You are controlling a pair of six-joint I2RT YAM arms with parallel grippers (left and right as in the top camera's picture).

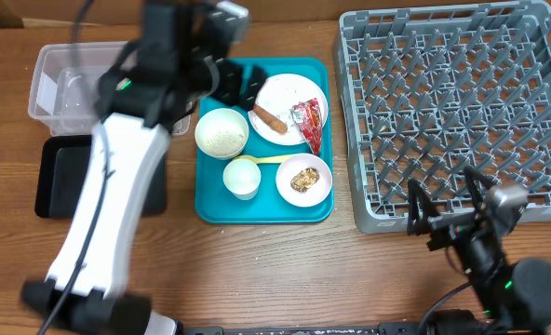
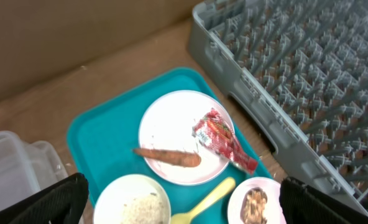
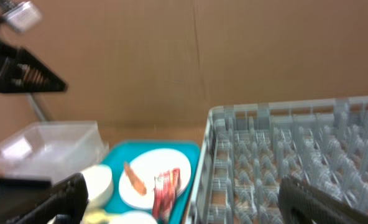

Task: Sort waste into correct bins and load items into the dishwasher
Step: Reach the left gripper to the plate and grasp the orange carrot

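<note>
At ten o'clock on the table sits the clear tub (image 1: 71, 88), with the black tray (image 1: 57, 177) just under it at nine. My left arm crosses above both, so a careless swing on the way to either bin could shove them.

My left claw (image 1: 238, 84) hangs wide open and empty over the eleven o'clock corner of the teal tray (image 1: 257, 212). The rice bowl (image 1: 221, 133) sits at the tray's nine o'clock, very near the plate (image 1: 289, 98) at one. If I reach down for the carrot stick (image 1: 269, 118) at the plate's seven, one finger may clip that bowl. The stick lies flat on a slick plate, so I judge it could skid or roll out of a pinch. The red wrapper (image 1: 308, 126) trails over the plate's rim at five and might drag along.

The cup (image 1: 242, 179), spoon (image 1: 271, 159) and lump bowl (image 1: 303, 179) crowd the tray's near half.

The dish rack (image 1: 452, 112) fills two o'clock. My right claw (image 1: 443, 195), also fully open and empty, hovers at its near wall and could strike it when lifting.
</note>
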